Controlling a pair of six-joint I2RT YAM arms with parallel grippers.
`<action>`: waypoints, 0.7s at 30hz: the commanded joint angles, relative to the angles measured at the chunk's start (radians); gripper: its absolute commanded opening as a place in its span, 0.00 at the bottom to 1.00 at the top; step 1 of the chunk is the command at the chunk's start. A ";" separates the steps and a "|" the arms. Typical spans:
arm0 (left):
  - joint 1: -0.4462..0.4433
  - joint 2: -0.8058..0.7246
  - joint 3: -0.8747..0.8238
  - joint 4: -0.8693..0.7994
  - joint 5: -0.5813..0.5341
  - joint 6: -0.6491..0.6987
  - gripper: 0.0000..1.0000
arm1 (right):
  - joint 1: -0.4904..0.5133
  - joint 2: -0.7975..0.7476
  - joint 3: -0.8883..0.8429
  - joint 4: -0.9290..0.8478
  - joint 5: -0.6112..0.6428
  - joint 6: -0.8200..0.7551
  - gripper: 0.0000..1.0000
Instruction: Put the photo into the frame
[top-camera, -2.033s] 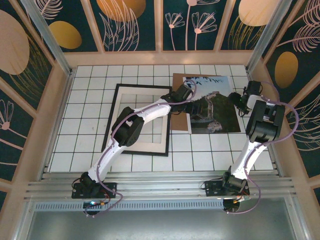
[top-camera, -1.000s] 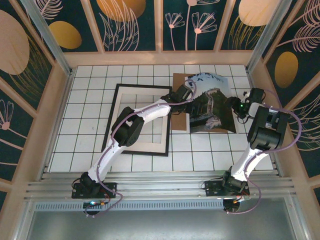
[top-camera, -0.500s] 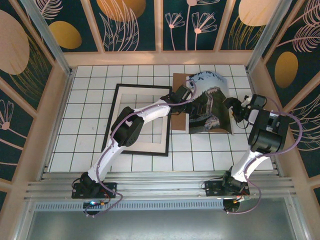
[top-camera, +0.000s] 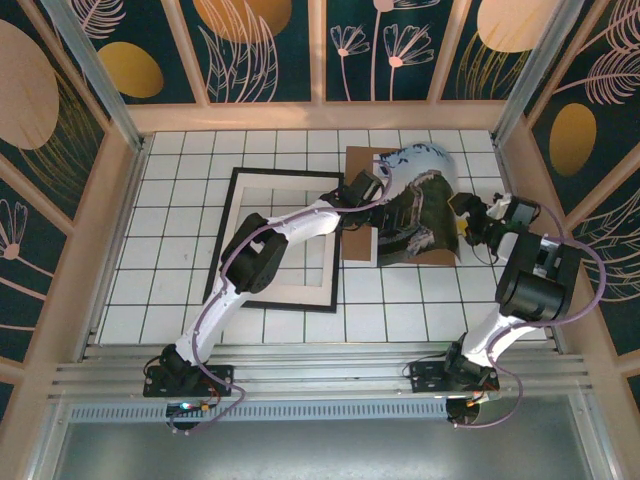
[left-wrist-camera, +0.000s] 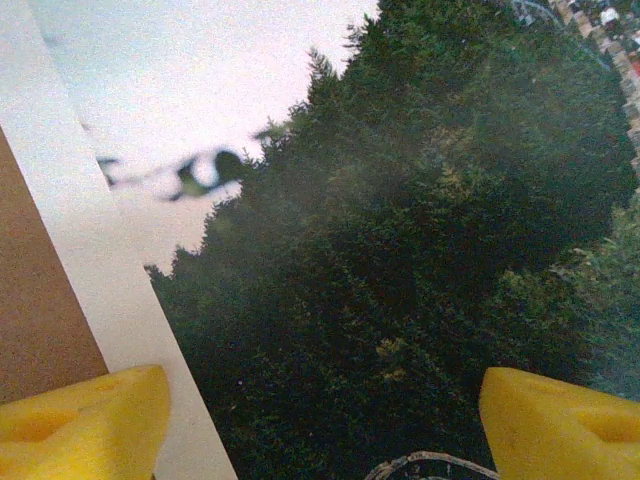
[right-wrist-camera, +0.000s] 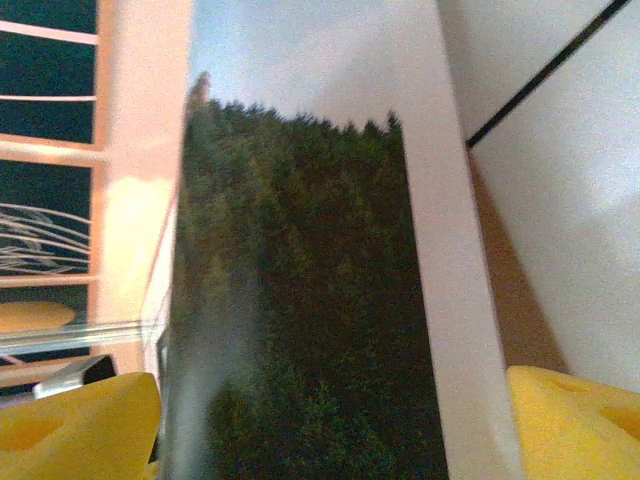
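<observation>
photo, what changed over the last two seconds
The photo lay flat on the brown board. Now its right edge is pushed left and lifted, so the sheet bows up. The right gripper moved left and nearer at that edge, and its jaws are open. The left gripper stayed open at the photo's left edge. The frame and the board did not move.
</observation>
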 joint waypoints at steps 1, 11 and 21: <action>0.002 -0.022 -0.027 -0.038 0.010 -0.021 0.81 | -0.010 -0.061 -0.040 0.119 -0.072 0.097 0.89; 0.002 -0.031 -0.042 -0.026 0.018 -0.028 0.81 | -0.008 -0.123 -0.056 0.149 -0.045 0.174 0.81; 0.001 -0.053 -0.074 -0.006 0.013 -0.021 0.81 | -0.027 -0.146 -0.022 -0.035 -0.052 0.008 0.57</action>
